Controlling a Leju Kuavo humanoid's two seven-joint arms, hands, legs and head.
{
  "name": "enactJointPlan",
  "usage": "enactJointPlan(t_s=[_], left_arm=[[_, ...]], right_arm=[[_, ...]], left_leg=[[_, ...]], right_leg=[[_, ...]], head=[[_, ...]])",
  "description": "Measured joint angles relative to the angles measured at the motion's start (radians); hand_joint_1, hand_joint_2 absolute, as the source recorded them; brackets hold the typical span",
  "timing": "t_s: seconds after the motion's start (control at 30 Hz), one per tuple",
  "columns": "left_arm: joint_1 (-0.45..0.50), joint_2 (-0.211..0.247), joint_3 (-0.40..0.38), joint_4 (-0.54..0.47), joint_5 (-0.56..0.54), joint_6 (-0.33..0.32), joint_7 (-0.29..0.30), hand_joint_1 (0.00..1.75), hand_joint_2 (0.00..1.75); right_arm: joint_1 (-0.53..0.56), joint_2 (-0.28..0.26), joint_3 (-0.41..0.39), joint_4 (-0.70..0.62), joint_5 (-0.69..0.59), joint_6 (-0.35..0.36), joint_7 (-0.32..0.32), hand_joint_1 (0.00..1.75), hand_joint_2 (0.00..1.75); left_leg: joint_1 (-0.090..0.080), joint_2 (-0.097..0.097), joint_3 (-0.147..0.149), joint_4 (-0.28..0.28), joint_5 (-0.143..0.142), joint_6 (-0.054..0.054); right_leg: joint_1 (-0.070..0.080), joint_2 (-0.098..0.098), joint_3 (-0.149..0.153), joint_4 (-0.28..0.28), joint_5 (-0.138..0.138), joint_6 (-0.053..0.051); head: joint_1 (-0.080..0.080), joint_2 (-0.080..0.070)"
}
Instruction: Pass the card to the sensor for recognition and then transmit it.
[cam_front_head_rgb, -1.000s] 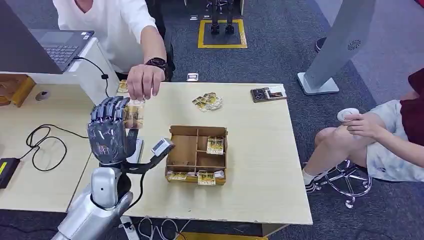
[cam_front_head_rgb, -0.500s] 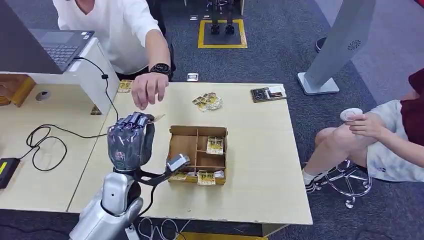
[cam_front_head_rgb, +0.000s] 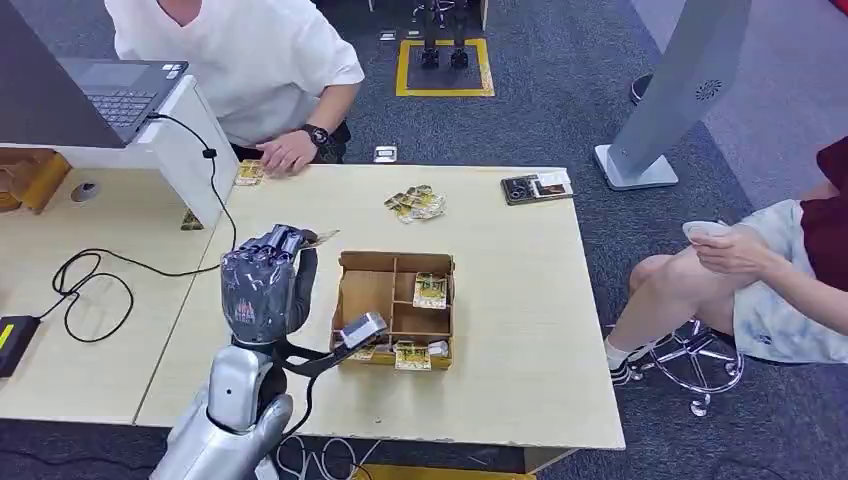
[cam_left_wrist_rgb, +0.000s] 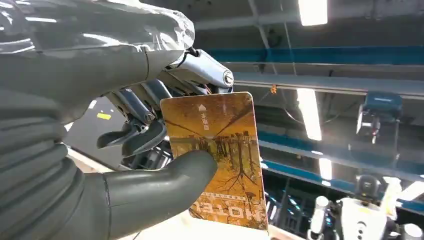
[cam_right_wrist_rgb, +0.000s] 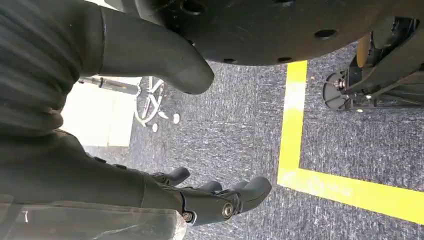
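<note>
1 glossy rectangular card (cam_left_wrist_rgb: 220, 155), left hand (cam_left_wrist_rgb: 125, 150), perhaps plastic

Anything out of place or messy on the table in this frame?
A loose heap of cards lies scattered on the table beyond the sorting box, not in a compartment. Otherwise tidy; the left robot hand holds its card securely.

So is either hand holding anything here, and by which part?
The left hand holds an orange card, its thumb pressed on the printed face near one long edge, with the fingers behind. The right hand holds nothing, its fingers apart.
</note>
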Motion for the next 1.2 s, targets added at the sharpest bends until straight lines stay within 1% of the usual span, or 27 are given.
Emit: enactJointPlan(t_s=[0.03,0.1,0.13,0.17,0.23,0.33,0.43,0.47,0.5,0.53,0.63,0.67,0.77,0.83,1.0,1.1,1.2], left_arm=[[0.005,-0.016,0.018,0.000,0.020,0.000,-0.041,1.75,1.75],[0.011,-0.051,0.070,0.004,0.080,0.000,-0.155,1.75,1.75],[0.011,-0.072,0.099,0.013,0.128,0.000,-0.215,1.75,1.75],[0.010,-0.094,0.127,0.029,0.197,0.000,-0.269,1.75,1.75],[0.009,-0.132,0.173,0.068,0.309,0.000,-0.333,1.75,1.75],[0.008,-0.165,0.212,0.096,0.326,0.000,-0.343,1.75,1.75],[0.008,-0.183,0.229,0.114,0.331,0.000,-0.345,1.75,1.75],[0.007,-0.186,0.232,0.119,0.342,0.000,-0.348,1.75,1.75],[0.003,-0.190,0.233,0.131,0.386,0.000,-0.349,1.75,1.75],[-0.003,-0.190,0.232,0.147,0.461,0.000,-0.346,1.75,1.75],[-0.022,-0.181,0.184,0.188,0.802,-0.010,-0.310,1.75,1.75],[-0.026,-0.174,0.160,0.196,0.902,-0.020,-0.310,1.75,1.75],[-0.038,-0.158,0.101,0.211,1.115,-0.057,-0.317,1.75,1.75],[-0.045,-0.145,0.065,0.220,1.212,-0.075,-0.322,1.75,1.75],[-0.062,-0.111,0.011,0.251,1.315,-0.094,-0.327,1.75,1.75],[-0.066,-0.092,-0.009,0.280,1.340,-0.116,-0.315,1.75,1.75],[-0.073,-0.074,-0.022,0.320,1.341,-0.123,-0.299,1.75,1.75]], right_arm=[[0.000,0.000,0.000,0.000,0.000,0.000,0.000,0.00,1.75],[0.000,0.000,0.000,0.000,-0.009,0.000,0.000,0.00,1.75],[0.000,0.000,0.000,0.000,-0.013,0.000,0.000,0.00,1.75],[0.000,0.000,0.000,0.000,-0.017,0.000,0.000,0.00,1.75],[0.000,0.000,0.000,0.000,-0.017,0.000,-0.001,0.00,1.75],[0.000,0.000,0.000,0.000,-0.017,0.000,-0.001,0.00,1.75],[0.000,0.000,0.000,0.001,-0.017,0.000,-0.001,0.00,1.75],[0.000,0.000,0.000,0.001,-0.017,0.000,-0.001,0.00,1.75],[0.000,0.000,0.000,0.001,-0.019,0.000,-0.001,0.00,1.75],[0.000,0.000,0.000,0.001,-0.021,0.000,-0.001,0.00,1.75],[0.000,0.001,0.000,0.003,-0.038,0.002,-0.003,0.00,1.75],[0.001,0.002,0.000,0.004,-0.041,0.002,-0.003,0.00,1.75],[0.000,0.003,0.000,0.007,-0.050,0.000,-0.011,0.00,1.75],[0.001,0.004,0.000,0.008,-0.050,-0.003,-0.013,0.00,1.75],[0.001,0.005,0.000,0.010,-0.051,-0.007,-0.014,0.00,1.75],[0.001,0.005,0.000,0.010,-0.051,-0.007,-0.015,0.00,1.75],[0.001,0.005,0.000,0.010,-0.051,-0.006,-0.017,0.00,1.75]], left_leg=[[0.000,0.000,0.000,0.000,0.000,0.000],[0.000,0.000,0.000,0.000,0.000,0.000],[0.000,0.000,0.000,0.000,0.000,0.000],[-0.001,0.000,0.000,0.000,0.000,0.000],[-0.001,0.000,0.000,0.000,0.000,0.000],[-0.001,-0.001,0.000,0.000,0.000,0.000],[0.000,0.000,0.000,0.000,0.000,0.000],[0.000,0.000,0.000,0.000,0.000,0.000],[0.000,-0.001,0.000,0.000,0.000,0.000],[-0.001,-0.001,0.000,0.000,0.000,0.000],[-0.001,0.000,0.000,0.000,0.000,0.000],[-0.001,-0.001,0.000,0.000,0.000,0.000],[-0.001,0.000,0.000,0.000,0.000,0.000],[-0.001,0.000,0.000,0.000,0.000,0.000],[-0.001,0.000,0.000,0.000,0.000,0.000],[-0.001,0.000,0.000,0.000,0.000,0.000],[-0.001,0.000,0.000,0.000,0.000,0.000]], right_leg=[[0.000,0.000,0.000,0.000,0.000,0.000],[0.000,0.000,0.000,0.000,0.000,0.000],[0.000,0.000,0.000,0.000,0.000,0.000],[0.000,0.000,0.000,0.000,0.000,0.000],[-0.001,0.000,0.000,0.000,0.000,0.000],[-0.001,-0.001,0.000,0.000,0.000,0.000],[-0.001,0.000,0.000,0.000,0.000,0.000],[-0.001,0.000,0.000,0.000,0.000,0.000],[-0.001,-0.001,0.000,0.000,0.000,0.000],[-0.001,-0.001,0.000,0.000,0.000,0.000],[-0.001,0.000,0.000,0.000,0.000,0.000],[-0.001,-0.001,0.000,0.000,0.000,0.000],[-0.001,0.000,0.000,0.000,0.000,0.000],[-0.001,0.000,0.000,0.000,0.000,0.000],[-0.001,0.000,0.000,0.000,0.000,0.000],[-0.001,0.000,0.000,0.000,0.000,0.000],[-0.001,0.000,0.000,0.000,0.000,0.000]], head=[[0.000,0.000],[0.000,0.000],[0.000,0.000],[0.000,0.000],[0.000,0.000],[0.000,0.000],[0.000,0.000],[0.000,0.000],[0.000,0.000],[0.000,0.000],[0.000,0.000],[0.000,0.000],[0.000,0.000],[0.000,0.000],[0.000,0.000],[0.000,0.000],[0.000,0.000]])
